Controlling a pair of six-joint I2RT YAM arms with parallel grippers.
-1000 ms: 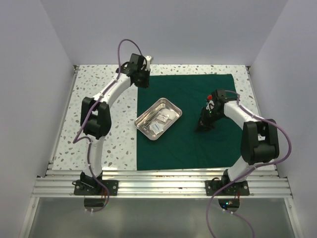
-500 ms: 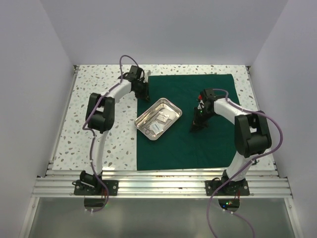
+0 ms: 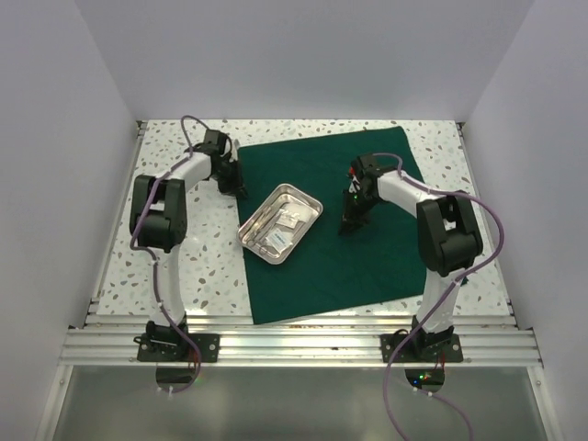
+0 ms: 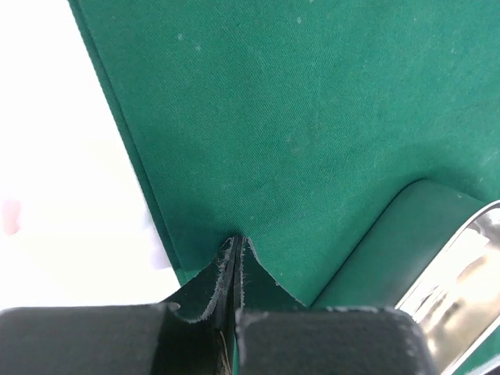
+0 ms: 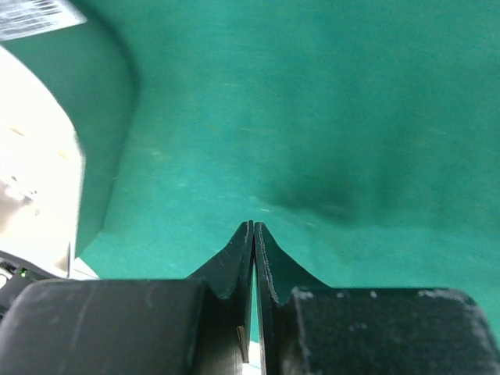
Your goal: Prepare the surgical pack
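The surgical pack (image 3: 367, 266), a dark green drape, lies flat and skewed on the speckled table (image 3: 184, 266), with the steel tray (image 3: 318, 209) on its left half. The left gripper (image 3: 241, 193) is closed at the drape's left hem, apparently pinching it. The right gripper (image 3: 347, 228) is closed, tips on the cloth beside the tray, its hold unclear. Any pull should be slow, low and matched between arms, lest the tray slide.

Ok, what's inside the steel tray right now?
The steel tray, resting on the green drape, holds white gauze-like pieces and a few thin steel instruments, too small to count. Anything lying beneath them is covered.
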